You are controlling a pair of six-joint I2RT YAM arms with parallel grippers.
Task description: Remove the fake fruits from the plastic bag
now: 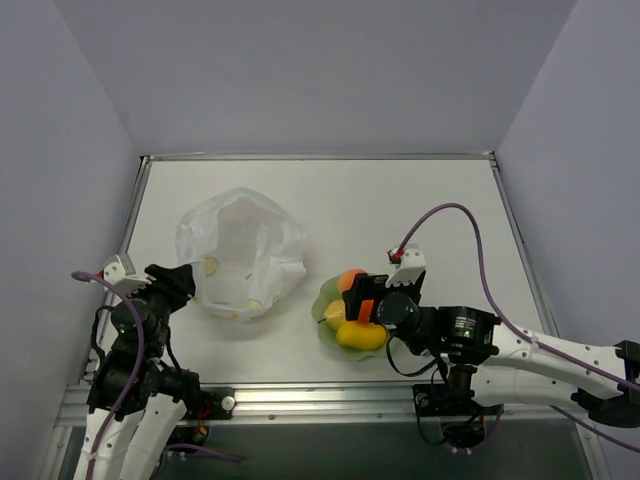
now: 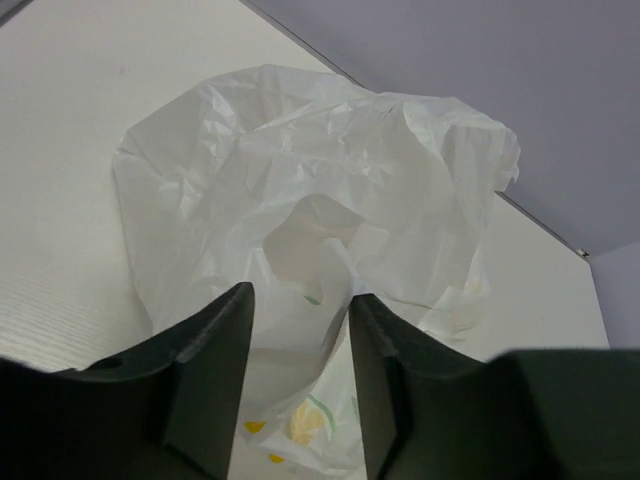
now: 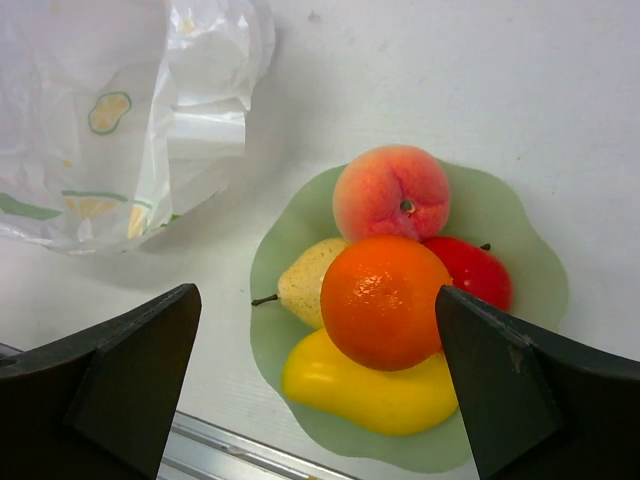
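Note:
The fake fruits lie piled on a pale green plate (image 3: 500,210). An orange ball (image 3: 385,300) sits on top, a peach (image 3: 390,190) behind it, a red ball (image 3: 475,270) to the right, a pear (image 3: 305,280) to the left and a long yellow one (image 3: 370,395) in front. My right gripper (image 3: 315,295) hangs open over the pile, its fingers wide on either side of the orange ball. The crinkled white plastic bag (image 1: 240,255) lies left of the plate. My left gripper (image 2: 300,295) is open at the bag's near edge, with loose bag plastic (image 2: 330,160) between its fingers.
The plate (image 1: 322,308) sits close to the table's front metal rail (image 1: 320,395). Grey walls close in the table at the left, back and right. A purple cable (image 1: 470,225) loops over the right arm.

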